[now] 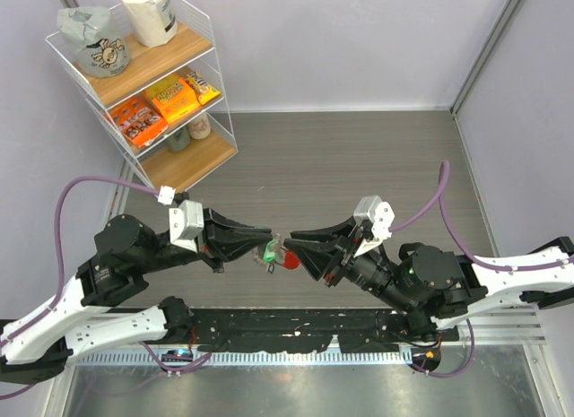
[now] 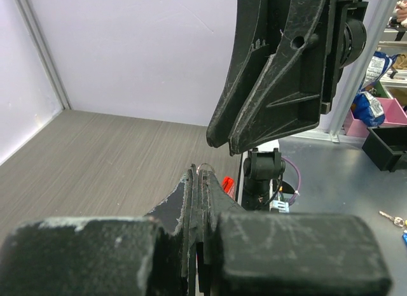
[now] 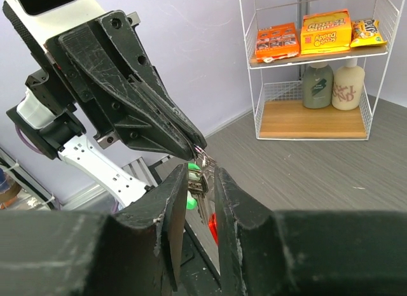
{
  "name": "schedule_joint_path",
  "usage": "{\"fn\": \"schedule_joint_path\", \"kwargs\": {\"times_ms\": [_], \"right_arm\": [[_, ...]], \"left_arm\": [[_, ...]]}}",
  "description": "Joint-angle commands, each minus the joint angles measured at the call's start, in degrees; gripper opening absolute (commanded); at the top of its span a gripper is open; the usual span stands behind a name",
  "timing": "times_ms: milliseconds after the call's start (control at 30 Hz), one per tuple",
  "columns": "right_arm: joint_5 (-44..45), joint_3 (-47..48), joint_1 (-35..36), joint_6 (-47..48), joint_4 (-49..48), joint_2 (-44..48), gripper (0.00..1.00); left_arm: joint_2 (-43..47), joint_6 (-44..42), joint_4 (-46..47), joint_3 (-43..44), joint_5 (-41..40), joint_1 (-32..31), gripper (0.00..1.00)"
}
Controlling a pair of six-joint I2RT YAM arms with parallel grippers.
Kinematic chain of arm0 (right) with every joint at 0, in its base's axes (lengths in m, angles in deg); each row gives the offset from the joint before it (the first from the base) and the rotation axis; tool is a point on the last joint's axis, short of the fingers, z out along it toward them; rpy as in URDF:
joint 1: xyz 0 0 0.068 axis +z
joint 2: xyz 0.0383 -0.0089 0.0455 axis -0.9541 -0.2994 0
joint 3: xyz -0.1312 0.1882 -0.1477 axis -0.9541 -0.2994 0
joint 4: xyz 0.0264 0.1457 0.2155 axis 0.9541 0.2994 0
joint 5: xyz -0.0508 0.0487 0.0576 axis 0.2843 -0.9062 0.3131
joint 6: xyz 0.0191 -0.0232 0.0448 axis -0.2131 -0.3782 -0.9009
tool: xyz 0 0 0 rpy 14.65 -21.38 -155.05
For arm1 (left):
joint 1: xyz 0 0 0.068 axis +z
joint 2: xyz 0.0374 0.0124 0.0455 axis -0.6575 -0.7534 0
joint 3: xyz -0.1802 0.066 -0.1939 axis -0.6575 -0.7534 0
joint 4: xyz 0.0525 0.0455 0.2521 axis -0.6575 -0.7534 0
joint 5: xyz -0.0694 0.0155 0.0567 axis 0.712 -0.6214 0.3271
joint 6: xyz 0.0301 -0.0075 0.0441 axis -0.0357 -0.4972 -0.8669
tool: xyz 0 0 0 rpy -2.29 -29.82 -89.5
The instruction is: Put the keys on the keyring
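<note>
A: Status?

B: Left gripper [image 1: 272, 240] is clamped shut on the keyring [image 3: 202, 157], which it holds up off the table [image 1: 359, 157]. Right gripper [image 1: 294, 252] has its jaws slightly apart just short of the green key [image 3: 196, 180], which hangs from the keyring.

A: Risks?

B: If the left's hold is loose, the green key could twist or drop with the keyring. The tips nearly touch, so a small misalignment could jam the fingers or tug the keyring free. Can't see the black key.

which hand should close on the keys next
Right, probably: the right hand's open tips are just short of the green key, right by the keyring, while the left hand is pinched shut on that keyring, steadying it.
</note>
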Motion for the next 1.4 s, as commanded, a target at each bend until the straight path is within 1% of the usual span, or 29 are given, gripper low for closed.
{"fn": "schedule_joint_path", "kwargs": {"times_ms": [0,567,600,767,867,933,967,1000,1033,1233,1367], "right_arm": [[1.7,2.4,-0.3,-2.1,-0.9,-0.4,0.29],[-0.3,3.8,-1.8,-4.3,-0.6,-2.9,0.28],[-0.8,3.8,-1.9,-4.7,-0.6,-2.9,0.26],[-2.2,4.2,-2.7,-5.1,-0.6,-3.5,0.25],[-3.2,4.2,-3.1,-5.5,-0.6,-3.5,0.22],[-4.2,4.2,-3.5,-5.9,-0.6,-3.5,0.18],[-4.8,4.1,-3.7,-6.0,-0.4,-3.3,0.13],[-5.0,4.1,-3.9,-6.3,-0.3,-3.2,0.11],[-5.4,3.9,-4.1,-6.3,-0.3,-3.0,0.06],[-9.6,2.1,-6.6,-9.0,-0.3,-1.0,0.05],[-12.4,1.0,-8.6,-10.4,0.6,1.3,0.05]], "left_arm": [[0.9,-0.5,4.7,0.0,-0.5,0.1,0.0],[1.4,-0.4,5.1,-0.2,-0.7,0.2,0.0],[1.6,-0.3,5.2,-0.1,-0.6,0.1,0.0],[1.5,-0.2,5.4,0.0,-0.7,0.2,0.0],[1.7,-0.1,5.5,-0.1,-0.4,0.1,0.0],[1.8,0.0,5.8,-0.2,-0.4,0.1,0.0],[1.9,0.0,5.8,-0.2,-0.4,0.1,0.0],[1.9,0.0,5.8,-0.2,-0.4,0.2,0.0],[1.9,0.1,5.9,-0.2,-0.4,0.1,0.0],[2.5,0.7,6.7,-0.5,1.7,0.1,0.0],[3.0,1.0,6.9,-0.3,4.9,0.2,0.0]]}}
